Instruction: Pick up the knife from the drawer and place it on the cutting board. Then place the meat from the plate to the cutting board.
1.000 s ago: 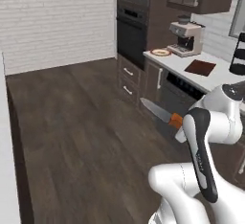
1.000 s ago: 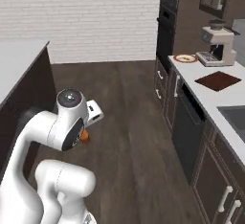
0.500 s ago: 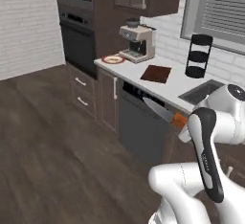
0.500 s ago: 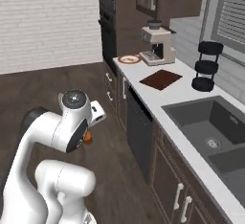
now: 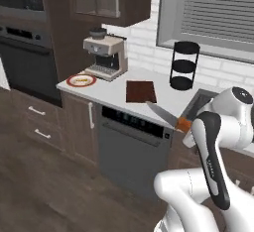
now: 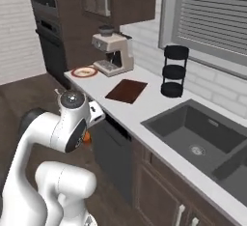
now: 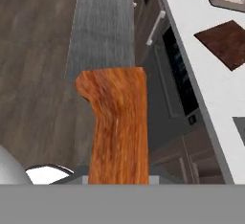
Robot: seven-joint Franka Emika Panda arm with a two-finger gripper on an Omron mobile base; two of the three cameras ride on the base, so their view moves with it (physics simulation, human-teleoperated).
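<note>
Gripping the knife (image 5: 166, 115) by its bright orange handle, the gripper (image 5: 187, 129) hangs in front of the counter (image 5: 114, 94), off its front edge and above the dishwasher (image 5: 130, 149). In the left base view the silver-grey blade points up and to the left, its tip reaching toward the near corner of the cutting board (image 5: 141, 91) without touching it. The hand view looks along the knife: the orange handle fills the lower middle and the grey blade runs away from it over the dark wood floor (image 7: 33, 50), with the counter edge to the right.

The cutting board, a dark reddish-brown rectangle, lies flat on the white counter between the plate (image 5: 81, 80) and a black three-tier stand (image 5: 184, 66). The plate, red-orange at the rim, sits near the counter's left end, just in front of a cream coffee machine (image 5: 105, 56). The meat (image 5: 82, 80) lies on it as a thin yellow-orange strip. In the right base view a dark sink (image 6: 200, 140) is set into the counter to the right of the board, and the arm hides the gripper apart from a spot of orange at its side.
</note>
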